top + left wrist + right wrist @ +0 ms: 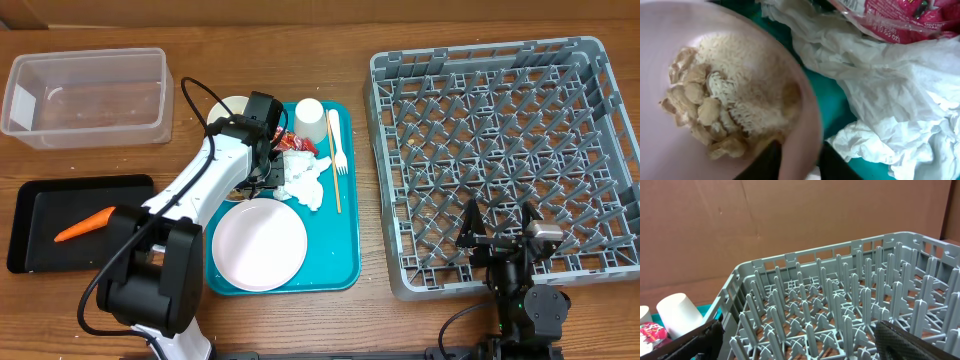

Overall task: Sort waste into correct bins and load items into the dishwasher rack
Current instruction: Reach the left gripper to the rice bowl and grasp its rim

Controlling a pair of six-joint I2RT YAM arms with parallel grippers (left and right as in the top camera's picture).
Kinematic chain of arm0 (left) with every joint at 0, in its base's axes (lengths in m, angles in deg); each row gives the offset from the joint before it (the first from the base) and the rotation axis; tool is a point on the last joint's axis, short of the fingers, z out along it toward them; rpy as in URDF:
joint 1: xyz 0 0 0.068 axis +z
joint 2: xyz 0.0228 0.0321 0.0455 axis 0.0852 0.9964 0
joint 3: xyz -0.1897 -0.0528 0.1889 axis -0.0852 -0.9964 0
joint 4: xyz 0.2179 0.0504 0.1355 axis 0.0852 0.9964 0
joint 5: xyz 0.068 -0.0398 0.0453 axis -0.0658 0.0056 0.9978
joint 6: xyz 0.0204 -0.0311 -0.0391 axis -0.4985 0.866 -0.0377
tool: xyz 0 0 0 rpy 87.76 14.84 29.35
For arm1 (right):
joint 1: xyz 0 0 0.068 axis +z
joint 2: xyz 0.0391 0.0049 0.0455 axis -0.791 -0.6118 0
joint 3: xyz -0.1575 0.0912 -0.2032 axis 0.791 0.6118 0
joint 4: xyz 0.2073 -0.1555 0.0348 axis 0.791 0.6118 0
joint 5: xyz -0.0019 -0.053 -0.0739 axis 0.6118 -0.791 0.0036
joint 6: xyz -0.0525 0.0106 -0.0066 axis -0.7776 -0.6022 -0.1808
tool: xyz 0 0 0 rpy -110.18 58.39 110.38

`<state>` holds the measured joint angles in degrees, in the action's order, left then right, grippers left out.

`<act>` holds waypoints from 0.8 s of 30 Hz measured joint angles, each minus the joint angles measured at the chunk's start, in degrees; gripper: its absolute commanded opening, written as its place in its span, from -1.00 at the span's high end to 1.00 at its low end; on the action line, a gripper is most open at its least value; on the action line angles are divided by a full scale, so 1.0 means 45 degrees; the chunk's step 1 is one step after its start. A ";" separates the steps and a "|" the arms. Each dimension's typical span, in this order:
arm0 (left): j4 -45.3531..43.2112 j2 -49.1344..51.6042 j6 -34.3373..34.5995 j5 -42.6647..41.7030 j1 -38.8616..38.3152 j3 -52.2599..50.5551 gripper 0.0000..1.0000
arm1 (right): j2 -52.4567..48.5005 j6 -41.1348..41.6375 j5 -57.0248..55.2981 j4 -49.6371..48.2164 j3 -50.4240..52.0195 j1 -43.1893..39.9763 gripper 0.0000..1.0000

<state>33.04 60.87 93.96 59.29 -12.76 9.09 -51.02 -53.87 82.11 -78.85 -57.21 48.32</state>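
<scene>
In the left wrist view my left gripper (800,161) is closing on the rim of a small white bowl (797,85), one finger inside and one outside. The bowl holds pale nuts (695,107) and rice-like grains (742,82). Crumpled white tissue (890,90) and the red wrapper (895,12) lie beside it on the teal tray. From overhead the left gripper (260,170) is over the tray's left side and the arm hides that bowl. My right gripper (500,228) is open and empty at the front edge of the grey rack (505,150). An orange carrot (85,225) lies in the black tray (30,195).
The clear tub (85,95) stands at the back left. The teal tray (340,265) also carries a white plate (260,243), a cup (310,118), a fork (338,150) and a second bowl (230,105). The right wrist view shows the rack's pegs (840,295) and the cup (677,312).
</scene>
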 measured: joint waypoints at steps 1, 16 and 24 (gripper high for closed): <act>0.0015 0.0000 -0.0107 0.0053 0.0000 0.0000 0.51 | 0.0000 0.0005 0.0000 0.0005 0.0000 0.0000 -1.00; 0.1710 0.0000 -0.0389 0.0335 0.0000 0.1064 0.92 | 0.0000 0.0005 0.0005 0.0005 0.0000 0.0000 -1.00; 0.4274 -0.0243 0.0165 0.0544 0.0073 0.3546 0.92 | 0.0000 -0.0005 0.0005 -0.0005 0.0000 0.0000 -1.00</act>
<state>52.28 59.77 94.70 61.74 -12.43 25.05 -51.02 -53.89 82.13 -78.87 -57.21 48.32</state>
